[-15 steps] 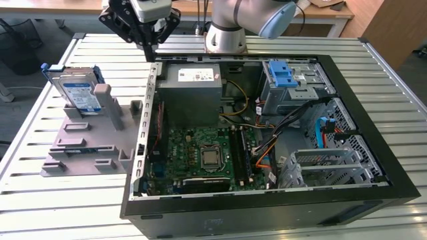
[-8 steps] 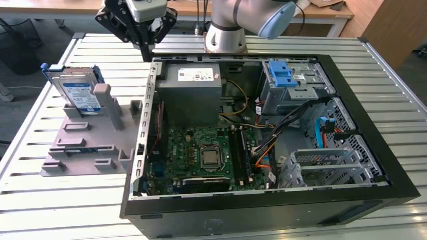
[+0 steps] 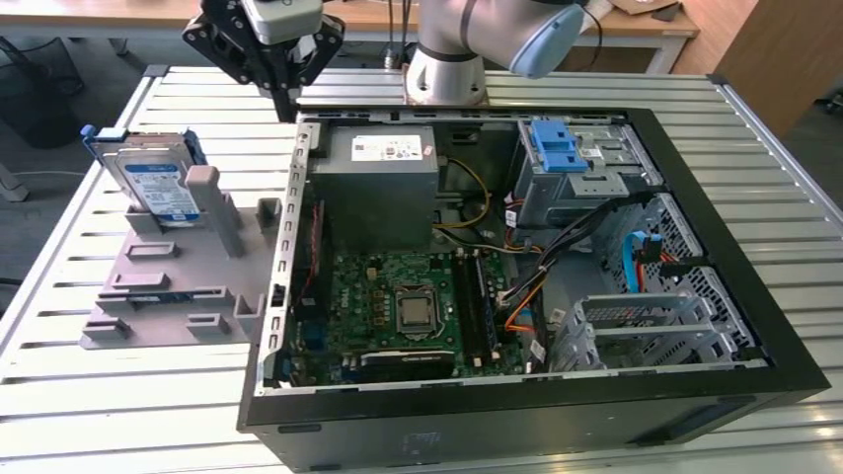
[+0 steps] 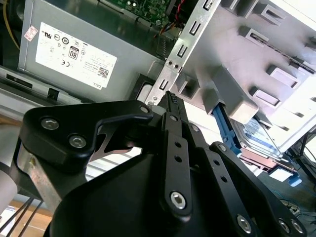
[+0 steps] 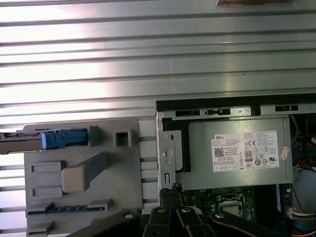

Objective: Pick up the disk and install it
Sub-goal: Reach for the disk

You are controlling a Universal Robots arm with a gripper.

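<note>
On the exterior view's left, the disk [image 3: 152, 186] stands on edge in a slot of the grey fixture [image 3: 172, 286]. The fixture lies on the slatted worktop [image 3: 66, 395], just beside the open computer case [image 3: 520, 407]. The gripper [image 3: 284, 105] hangs above the case's rear corner, near the fixture but apart from the disk, its jaws together on nothing. Both wrist views show the closed tips over the case wall. I judge the pickup to be the step in hand, not yet made: a grasp calls for the jaws to part and come down astride the disk's upper edge and blue carrier. Above the disk the room is open, though a fixture post stands close beside it. Further right, inside the case, sit the grey power supply box [image 3: 382, 188] and then the drive cage [image 3: 579, 168] with its blue latch, with loose cables crowding its lower side.
</note>
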